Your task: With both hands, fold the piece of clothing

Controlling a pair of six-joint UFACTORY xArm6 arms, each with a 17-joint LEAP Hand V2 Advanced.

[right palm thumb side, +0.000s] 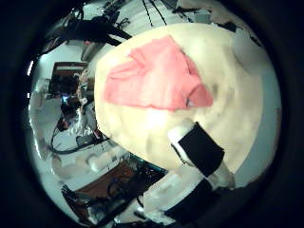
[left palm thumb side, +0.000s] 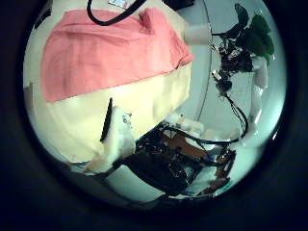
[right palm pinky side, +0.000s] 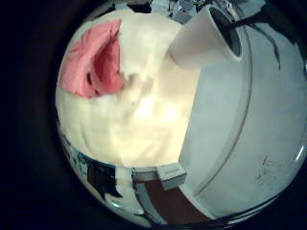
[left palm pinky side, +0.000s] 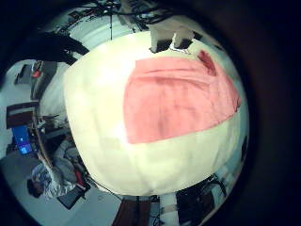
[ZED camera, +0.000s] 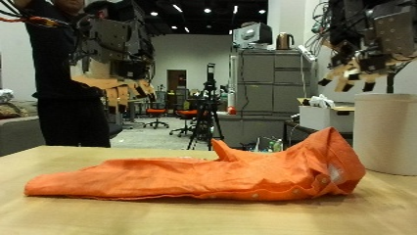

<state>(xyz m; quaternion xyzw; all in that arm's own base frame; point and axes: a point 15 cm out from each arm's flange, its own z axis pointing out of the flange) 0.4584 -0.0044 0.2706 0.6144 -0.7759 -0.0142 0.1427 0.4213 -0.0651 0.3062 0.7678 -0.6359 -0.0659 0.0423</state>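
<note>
Garment [ZED camera: 208, 174] flat, underside hidden on table [ZED camera: 78, 217]

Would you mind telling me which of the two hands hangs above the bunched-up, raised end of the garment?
The right hand: it hangs above the garment's raised, bunched end, while the left hand is above the flat end.

The left hand [ZED camera: 115, 61] is a boxy block of black and pale parts with tan-tipped fingers [ZED camera: 126, 94]. The right hand [ZED camera: 362, 51] looks the same: a dark body, with pale fingertips [ZED camera: 342, 80] toward 7 o'clock.
</note>
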